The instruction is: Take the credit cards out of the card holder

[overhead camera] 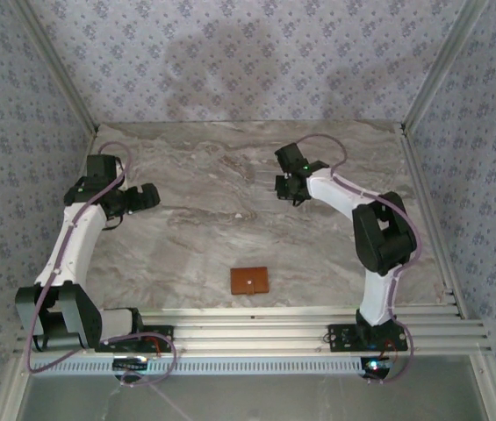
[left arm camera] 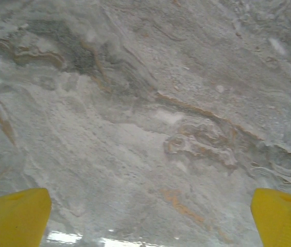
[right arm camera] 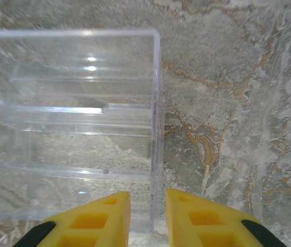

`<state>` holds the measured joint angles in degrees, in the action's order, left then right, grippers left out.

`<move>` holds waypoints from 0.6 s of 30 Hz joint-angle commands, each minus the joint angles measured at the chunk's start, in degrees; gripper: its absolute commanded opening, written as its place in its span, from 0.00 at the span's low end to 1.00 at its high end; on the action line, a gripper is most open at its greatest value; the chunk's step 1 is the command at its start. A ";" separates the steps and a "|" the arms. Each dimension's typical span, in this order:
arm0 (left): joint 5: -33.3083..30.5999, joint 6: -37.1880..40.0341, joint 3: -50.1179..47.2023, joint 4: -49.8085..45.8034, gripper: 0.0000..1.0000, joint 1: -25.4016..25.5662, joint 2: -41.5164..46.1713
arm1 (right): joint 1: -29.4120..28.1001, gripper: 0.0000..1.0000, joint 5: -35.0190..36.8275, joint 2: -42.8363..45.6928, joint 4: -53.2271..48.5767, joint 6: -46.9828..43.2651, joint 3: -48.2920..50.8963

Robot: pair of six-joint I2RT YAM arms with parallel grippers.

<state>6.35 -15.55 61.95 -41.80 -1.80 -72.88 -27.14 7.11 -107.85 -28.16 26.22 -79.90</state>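
Card holder lies flat, closed, brown face up, on marble table near front edge, between arm bases, well apart from both grippers. Left gripper spread wide, nothing between yellow fingers, over bare marble. Right gripper narrowly parted, straddling side wall of clear plastic box; firm hold not evident.

White link shells and black joint housings on the left arm and the right arm. Thin mauve cable looped along each. Black bodies on the left gripper and the right gripper; a small green light at the right wrist. Bright yellow fingers, blocky, with moulded recesses and black patches at the outer edges.
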 commanded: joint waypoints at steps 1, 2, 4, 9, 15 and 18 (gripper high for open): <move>7.41 -4.66 -0.85 0.71 0.97 1.61 -0.65 | 0.46 0.34 -2.80 4.70 -2.02 -2.83 0.85; 9.57 -5.51 -1.45 1.08 0.94 2.64 -0.92 | 0.59 0.38 -4.37 5.52 -2.26 -4.71 1.13; 12.32 -8.12 -2.74 1.56 0.93 5.82 -1.38 | 0.55 0.43 -8.69 6.69 -2.82 -9.31 1.66; 15.69 -15.64 -8.29 5.28 0.88 19.66 -1.06 | 0.56 0.49 -15.89 10.04 -5.97 -19.00 2.77; 17.47 -19.48 -11.15 7.23 0.80 36.75 -3.09 | -0.57 0.51 -22.97 13.59 -10.60 -21.97 5.26; 17.39 -19.59 -11.62 5.62 0.74 41.74 -4.45 | -2.29 0.51 -25.18 16.56 -10.86 -20.88 9.08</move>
<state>22.15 -32.95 51.09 -35.77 37.30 -76.60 -27.77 -12.99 -94.48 -35.29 6.76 -73.38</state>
